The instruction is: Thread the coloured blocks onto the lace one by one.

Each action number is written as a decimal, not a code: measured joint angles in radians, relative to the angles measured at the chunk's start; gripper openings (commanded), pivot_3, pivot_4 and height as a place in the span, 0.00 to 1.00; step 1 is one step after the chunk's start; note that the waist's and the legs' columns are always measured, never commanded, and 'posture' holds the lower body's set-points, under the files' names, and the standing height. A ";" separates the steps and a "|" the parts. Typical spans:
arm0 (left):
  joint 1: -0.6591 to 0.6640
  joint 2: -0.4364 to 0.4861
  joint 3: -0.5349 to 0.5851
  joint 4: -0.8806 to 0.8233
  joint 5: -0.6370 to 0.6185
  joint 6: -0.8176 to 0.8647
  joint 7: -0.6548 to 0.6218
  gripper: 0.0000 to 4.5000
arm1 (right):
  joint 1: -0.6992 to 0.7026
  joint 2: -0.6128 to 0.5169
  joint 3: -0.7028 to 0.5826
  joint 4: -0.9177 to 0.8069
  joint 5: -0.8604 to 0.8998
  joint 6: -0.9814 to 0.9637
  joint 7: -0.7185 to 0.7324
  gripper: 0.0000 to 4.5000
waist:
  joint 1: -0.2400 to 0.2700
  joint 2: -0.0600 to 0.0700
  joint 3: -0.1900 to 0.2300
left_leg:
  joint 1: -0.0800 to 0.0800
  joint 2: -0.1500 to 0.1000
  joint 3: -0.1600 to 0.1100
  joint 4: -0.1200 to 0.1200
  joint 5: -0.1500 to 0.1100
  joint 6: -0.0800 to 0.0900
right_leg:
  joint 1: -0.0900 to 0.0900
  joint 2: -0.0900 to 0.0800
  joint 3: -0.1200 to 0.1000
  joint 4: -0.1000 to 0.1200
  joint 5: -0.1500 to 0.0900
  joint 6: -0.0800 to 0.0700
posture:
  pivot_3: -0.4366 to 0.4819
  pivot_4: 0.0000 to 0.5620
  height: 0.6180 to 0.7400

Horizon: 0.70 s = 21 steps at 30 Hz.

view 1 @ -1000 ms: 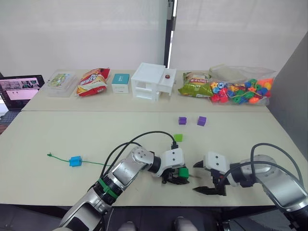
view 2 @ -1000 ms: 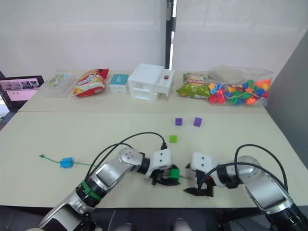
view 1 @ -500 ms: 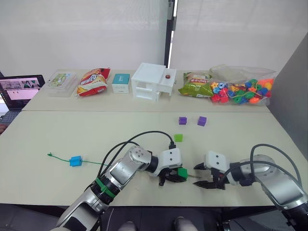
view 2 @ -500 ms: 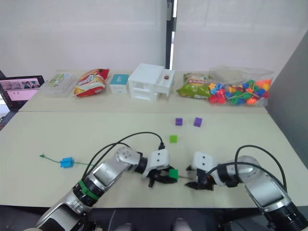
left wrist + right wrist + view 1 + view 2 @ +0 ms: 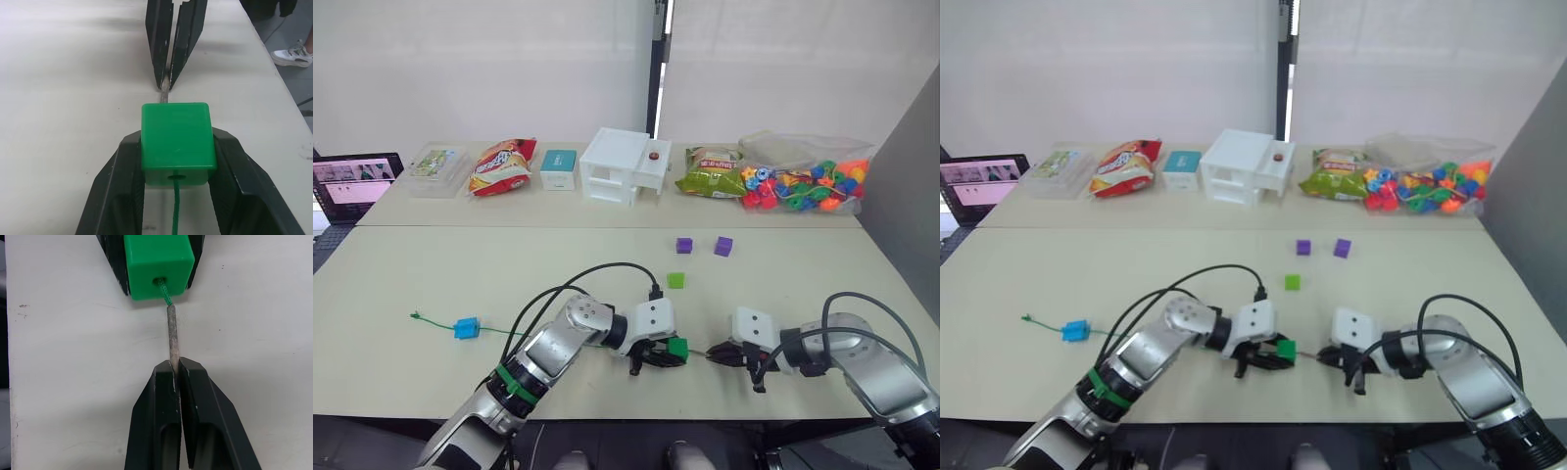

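Threading the second block: left pincer [image 5: 176,161] clamps the dark green block [image 5: 177,142], right pincer [image 5: 175,366] pinches the lace [image 5: 171,333] tip; blue block [image 5: 466,327] done, three left.

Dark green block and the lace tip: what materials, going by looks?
Dark green block: likely moulded plastic, smooth with a soft sheen, rounded edges and a clean round hole. Lace tip: a stiff grey rod with a dull, speckled surface, probably metal. The lace behind it looks like twisted green cord.
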 measured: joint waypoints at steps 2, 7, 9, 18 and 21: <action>0.014 0.030 0.016 -0.014 -0.006 0.000 -0.006 0.27 | -0.004 0.000 0.000 -0.003 0.000 0.005 0.002 0.00 | 0.002 0.000 0.000 | 0.000 0.000 0.000 0.000 0.000 0.000 | 0.000 0.000 0.000 0.000 0.000 0.000 | 0.48 0.27 1.00; 0.145 0.379 0.178 -0.104 -0.066 -0.060 -0.151 0.27 | -0.058 -0.009 0.037 -0.103 0.002 0.076 0.027 0.00 | -0.026 0.000 0.000 | -0.001 0.002 0.000 -0.003 0.000 0.000 | -0.007 0.001 0.000 0.004 0.000 0.000 | 0.48 0.27 1.00; 0.196 0.494 0.256 -0.089 -0.068 -0.115 -0.198 0.27 | -0.077 -0.008 0.052 -0.126 0.002 0.114 0.029 0.00 | -0.024 0.001 0.000 | -0.001 0.002 0.001 -0.003 0.000 0.000 | -0.007 0.001 0.000 0.003 0.000 0.000 | 0.48 0.27 1.00; 0.297 0.696 0.391 0.224 -0.080 -0.544 -0.335 0.27 | -0.130 0.021 0.120 -0.127 -0.015 0.163 0.004 0.00 | -0.029 0.002 0.000 | -0.001 0.003 0.005 -0.004 0.000 0.000 | -0.010 0.001 0.000 0.003 0.000 -0.001 | 0.48 0.27 1.00; 0.278 0.719 0.407 0.361 -0.073 -0.636 -0.342 0.27 | -0.141 0.037 0.140 -0.113 -0.020 0.163 -0.004 0.00 | -0.040 0.003 0.000 | -0.001 0.004 0.005 -0.005 0.000 0.000 | -0.012 0.002 0.000 0.007 0.000 -0.002 | 0.48 0.27 1.00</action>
